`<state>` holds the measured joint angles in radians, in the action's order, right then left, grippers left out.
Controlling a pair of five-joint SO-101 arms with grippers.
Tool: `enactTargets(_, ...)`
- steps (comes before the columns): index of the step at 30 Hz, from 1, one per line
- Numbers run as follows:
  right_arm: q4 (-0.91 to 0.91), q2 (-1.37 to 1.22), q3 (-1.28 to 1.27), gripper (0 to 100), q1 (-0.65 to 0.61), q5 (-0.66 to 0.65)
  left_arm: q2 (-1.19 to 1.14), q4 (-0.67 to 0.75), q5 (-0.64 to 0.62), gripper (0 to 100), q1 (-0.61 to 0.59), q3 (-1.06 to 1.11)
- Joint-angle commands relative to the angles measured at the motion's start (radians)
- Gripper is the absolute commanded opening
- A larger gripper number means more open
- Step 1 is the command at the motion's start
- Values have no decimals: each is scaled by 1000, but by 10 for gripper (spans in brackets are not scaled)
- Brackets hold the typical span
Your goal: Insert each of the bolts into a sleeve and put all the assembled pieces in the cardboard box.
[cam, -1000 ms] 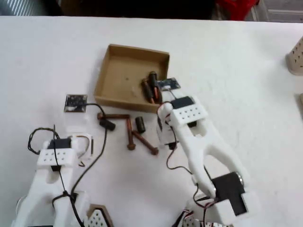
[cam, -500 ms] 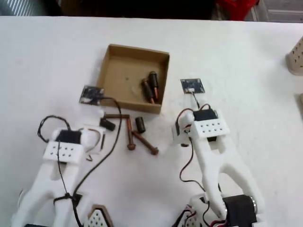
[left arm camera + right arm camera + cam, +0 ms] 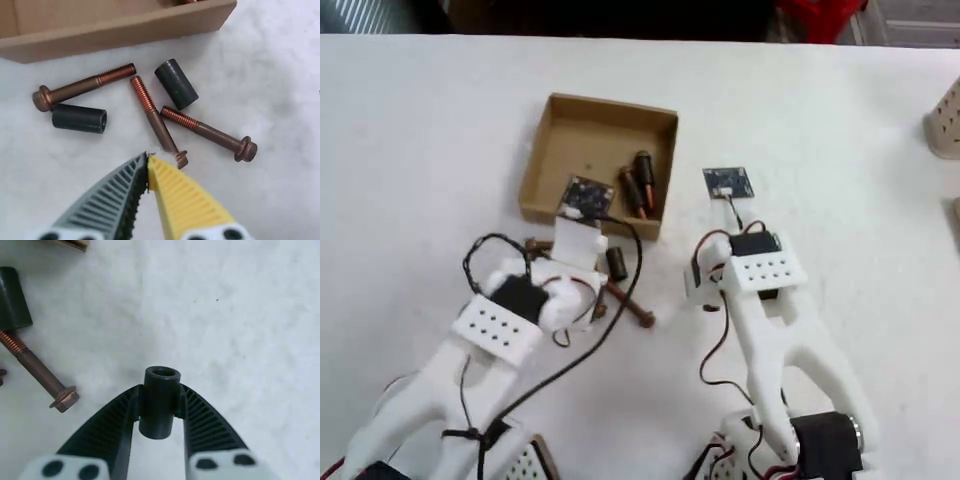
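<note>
My left gripper (image 3: 148, 159) is shut and empty, its tips just short of the middle bolt's (image 3: 155, 120) head. Two more copper bolts (image 3: 82, 87) (image 3: 210, 132) and two black sleeves (image 3: 79, 118) (image 3: 176, 84) lie loose around it, in front of the cardboard box (image 3: 115, 27). My right gripper (image 3: 160, 388) is shut on a black sleeve (image 3: 160, 410), held above bare table, open end away from the wrist. In the high view the box (image 3: 545, 150) holds two assembled pieces (image 3: 638, 185). The left arm (image 3: 510, 310) hangs over the loose bolts, and the right arm (image 3: 760, 272) stands to their right.
Off to one side of the right gripper lie a bolt (image 3: 37, 372) and a sleeve (image 3: 12, 305). A pale object (image 3: 945, 120) stands at the table's far right edge. Cables trail from both arms. White tabletop stretches behind and left of the box.
The left arm has swung right and forward over the loose bolts, up to the box front. The right arm drew back from the box a second ago, then kept still.
</note>
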<state>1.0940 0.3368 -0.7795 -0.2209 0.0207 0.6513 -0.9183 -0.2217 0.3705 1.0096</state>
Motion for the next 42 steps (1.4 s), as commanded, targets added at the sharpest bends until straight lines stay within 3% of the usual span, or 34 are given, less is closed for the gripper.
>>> enactTargets(1, -10, 41, 8, 18, 10, -14, -47, 63, -11, 79, 12, -26)
enactTargets(5, -10, 41, 5, 18, 10, -14, -206, 107, -11, 144, 10, -48)
enactTargets(15, -22, 41, -2, 18, 10, -14, -527, 170, -15, 131, -48, -203)
enactTargets(27, -24, 41, -2, 18, 10, -14, -619, -34, -6, 94, -44, -285)
enactTargets(30, -24, 41, -2, 18, 10, -14, -618, -44, 92, 14, -44, -285)
enactTargets(37, -24, 41, -2, 18, 10, -14, -561, -46, 155, 20, -48, -284)
enactTargets(39, -24, 41, -2, 18, 12, -14, -486, -60, 288, 22, -50, -269)
enactTargets(42, -24, 41, -2, 18, 12, -14, -343, -68, 605, 40, -48, -227)
